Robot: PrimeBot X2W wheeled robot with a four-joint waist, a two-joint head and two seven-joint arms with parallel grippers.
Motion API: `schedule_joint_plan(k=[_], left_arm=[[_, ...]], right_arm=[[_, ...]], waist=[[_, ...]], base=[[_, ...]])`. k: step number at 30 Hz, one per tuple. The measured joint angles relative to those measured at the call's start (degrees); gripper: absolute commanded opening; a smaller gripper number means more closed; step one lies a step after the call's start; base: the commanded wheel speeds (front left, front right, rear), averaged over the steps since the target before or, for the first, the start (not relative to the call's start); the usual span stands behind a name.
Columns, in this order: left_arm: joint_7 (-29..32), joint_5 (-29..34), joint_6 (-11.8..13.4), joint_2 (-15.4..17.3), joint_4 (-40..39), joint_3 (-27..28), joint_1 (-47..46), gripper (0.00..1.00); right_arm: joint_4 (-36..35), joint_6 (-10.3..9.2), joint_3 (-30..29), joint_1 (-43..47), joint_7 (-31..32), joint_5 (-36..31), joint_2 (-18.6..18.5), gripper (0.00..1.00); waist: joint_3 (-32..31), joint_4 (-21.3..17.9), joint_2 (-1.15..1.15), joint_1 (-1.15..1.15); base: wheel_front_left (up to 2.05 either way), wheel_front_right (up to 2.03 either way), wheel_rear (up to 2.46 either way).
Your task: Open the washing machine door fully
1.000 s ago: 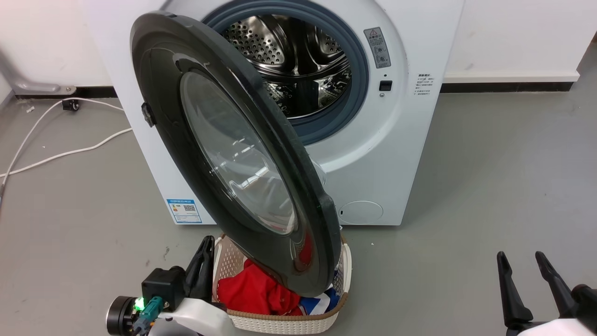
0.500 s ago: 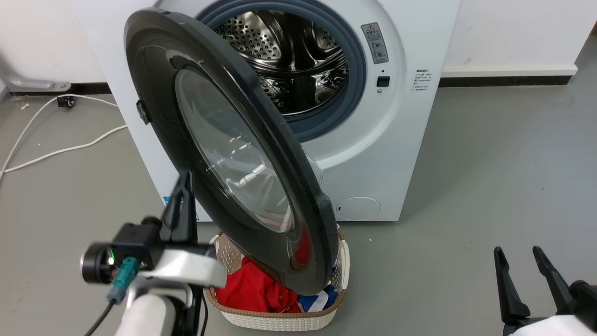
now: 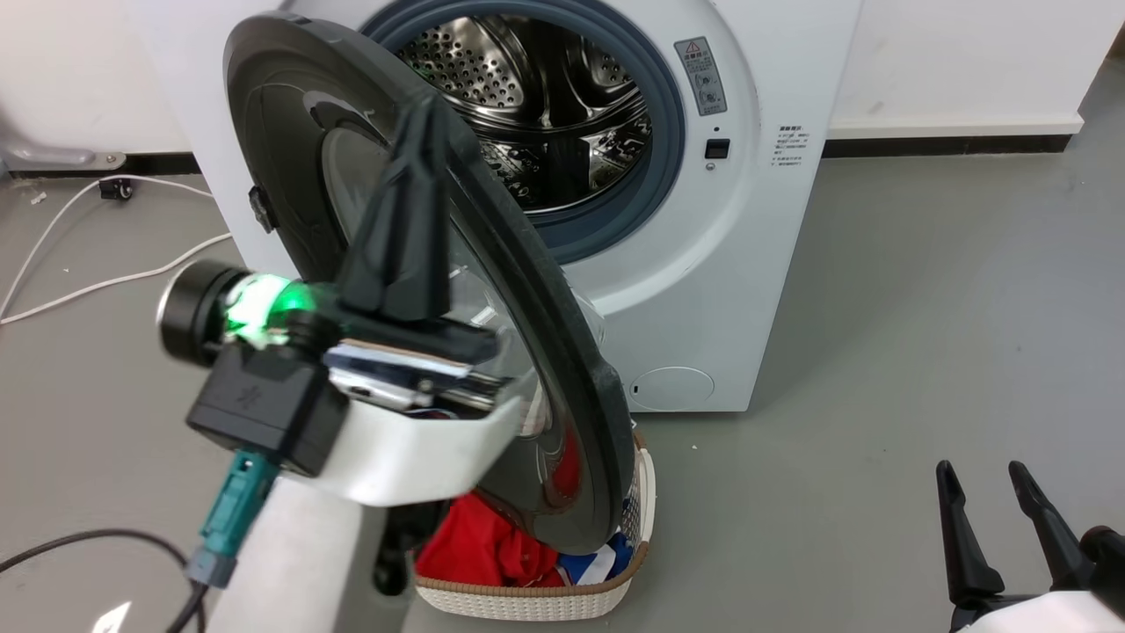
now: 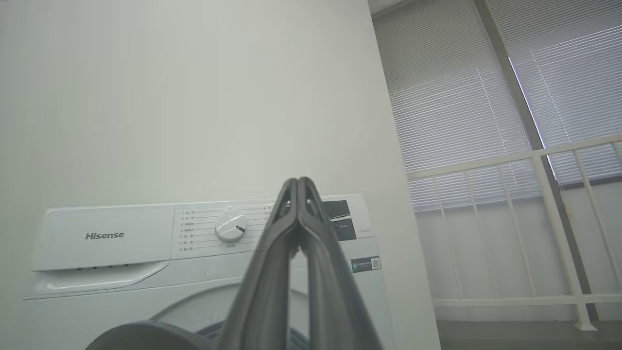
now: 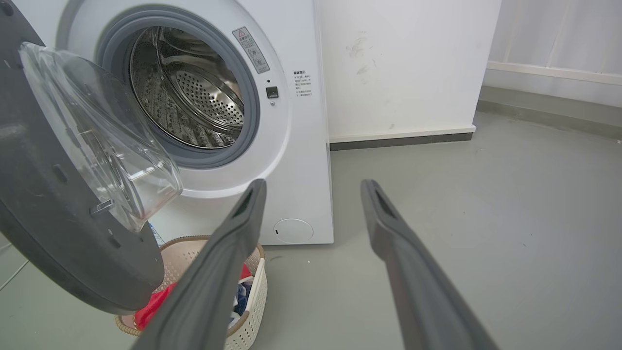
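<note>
We read one brand: "Hisense", in grey letters on the drawer front at the left of the washer top panel. Beside the dial we see rows of programme print, too small to read. A sticker just below the dark display carries a QR code. Right of the drum opening, a grey warning label shows a red triangle sign over small pictograms. Further right, a few lines of fine print are illegible to us.
</note>
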Motion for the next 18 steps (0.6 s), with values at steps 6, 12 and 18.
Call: schedule_joint_plan(k=[6, 12, 18], left_arm=[[1.3, -1.1, -1.63, -3.0, -2.04, -6.62, -3.86, 0.0], [4.67, -3.67, -2.63, -4.17, -0.6, -14.05, -3.15, 0.0], [8.28, -8.32, -3.91, -4.64, 4.26, -21.23, -0.02, 0.0]], right_arm=[[0.32, 0.0, 0.45, -0.46, 0.01, 0.2, 0.0, 1.0], [0.98, 0.0, 0.57, -0.47, 0.02, 0.49, 0.01, 1.0], [1.53, 0.0, 0.14, -0.47, -0.01, 1.0, 0.02, 1.0]], waist=[[0.29, -0.58, 0.0, 0.0], [0.31, -1.04, 0.0, 0.0], [0.59, -0.85, 0.0, 0.0]], base=[[0.0, 0.0, 0.0], [0.0, 0.0, 0.0], [0.0, 0.0, 0.0]])
